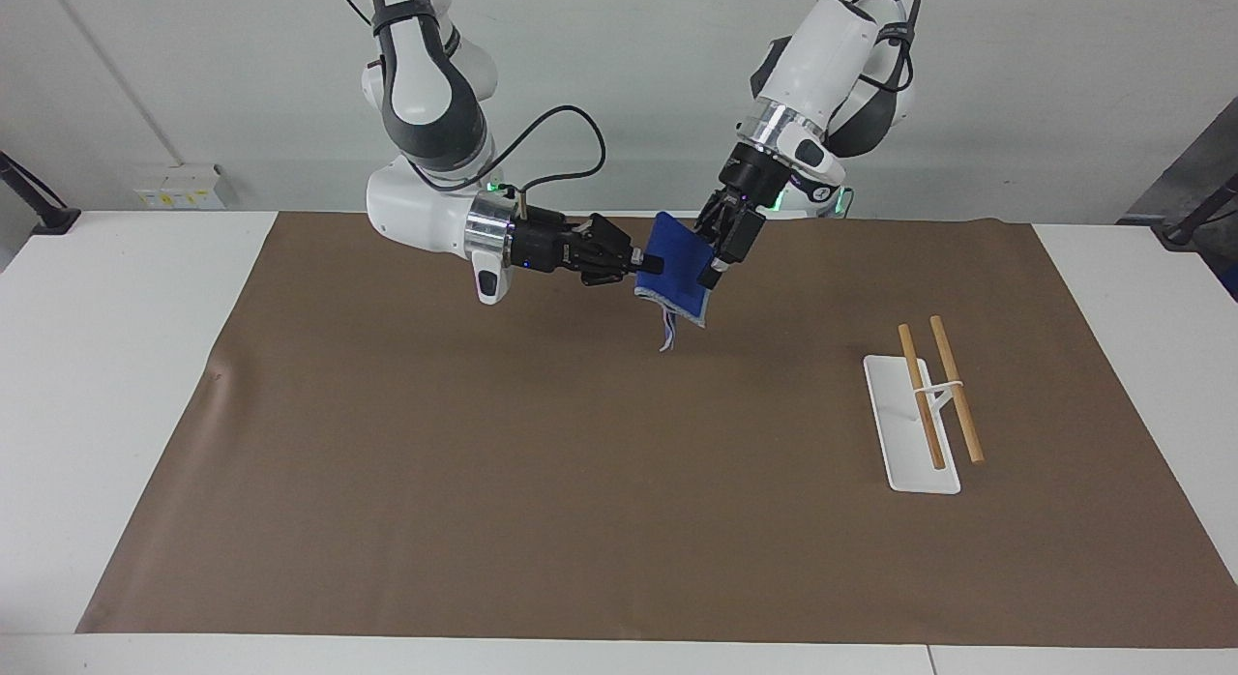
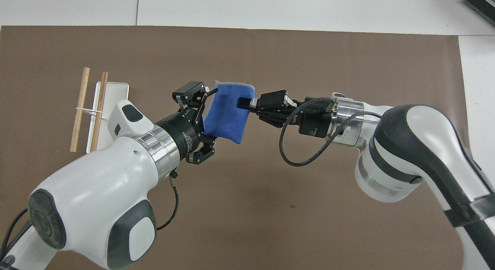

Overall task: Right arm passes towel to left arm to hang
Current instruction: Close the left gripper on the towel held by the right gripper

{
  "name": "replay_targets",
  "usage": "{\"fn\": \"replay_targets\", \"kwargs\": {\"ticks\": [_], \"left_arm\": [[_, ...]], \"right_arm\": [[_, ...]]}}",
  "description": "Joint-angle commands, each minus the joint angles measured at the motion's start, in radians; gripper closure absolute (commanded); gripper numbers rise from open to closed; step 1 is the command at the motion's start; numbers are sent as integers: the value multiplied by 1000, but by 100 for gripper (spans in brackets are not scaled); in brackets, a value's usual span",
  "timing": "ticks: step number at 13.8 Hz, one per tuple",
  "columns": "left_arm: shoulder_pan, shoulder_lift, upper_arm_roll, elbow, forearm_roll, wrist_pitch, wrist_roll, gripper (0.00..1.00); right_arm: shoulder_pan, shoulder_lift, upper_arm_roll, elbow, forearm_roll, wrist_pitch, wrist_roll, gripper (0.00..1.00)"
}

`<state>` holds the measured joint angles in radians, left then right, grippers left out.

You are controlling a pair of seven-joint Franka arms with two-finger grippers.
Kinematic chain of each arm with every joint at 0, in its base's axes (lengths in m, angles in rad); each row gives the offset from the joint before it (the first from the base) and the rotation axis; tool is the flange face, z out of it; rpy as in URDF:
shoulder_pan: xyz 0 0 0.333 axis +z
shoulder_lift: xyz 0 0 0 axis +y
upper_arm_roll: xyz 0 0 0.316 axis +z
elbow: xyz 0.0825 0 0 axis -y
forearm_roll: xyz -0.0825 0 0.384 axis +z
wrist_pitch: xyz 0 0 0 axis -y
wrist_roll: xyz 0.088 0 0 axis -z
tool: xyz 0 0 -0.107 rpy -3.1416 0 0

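Towel, blue with a pale edging, hangs in the air above the brown mat, pinched at one edge by the clenched right gripper. At its other edge the left gripper stands with jaws spread wide, one finger on each face of the cloth, not closed on it. Toward the left arm's end of the table, two wooden rods rest on a white rack
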<state>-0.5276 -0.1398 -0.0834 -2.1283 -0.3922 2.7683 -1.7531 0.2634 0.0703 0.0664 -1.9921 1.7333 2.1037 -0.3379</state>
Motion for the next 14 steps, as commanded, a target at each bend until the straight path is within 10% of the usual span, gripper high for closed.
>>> {"fn": "replay_targets", "kwargs": {"ticks": [1, 5, 10, 14], "left_arm": [[-12, 2, 10, -1, -20, 34, -5, 15], [-6, 3, 10, 4, -20, 30, -5, 73], [3, 3, 14, 4, -20, 22, 3, 100], [23, 9, 14, 16, -16, 20, 7, 100]], "right_arm": [[-4, -24, 4, -22, 35, 2, -36, 100], [-4, -26, 4, -16, 63, 2, -33, 100], [-4, -26, 4, -16, 64, 4, -33, 100], [-4, -26, 4, -16, 64, 6, -33, 100]]}}
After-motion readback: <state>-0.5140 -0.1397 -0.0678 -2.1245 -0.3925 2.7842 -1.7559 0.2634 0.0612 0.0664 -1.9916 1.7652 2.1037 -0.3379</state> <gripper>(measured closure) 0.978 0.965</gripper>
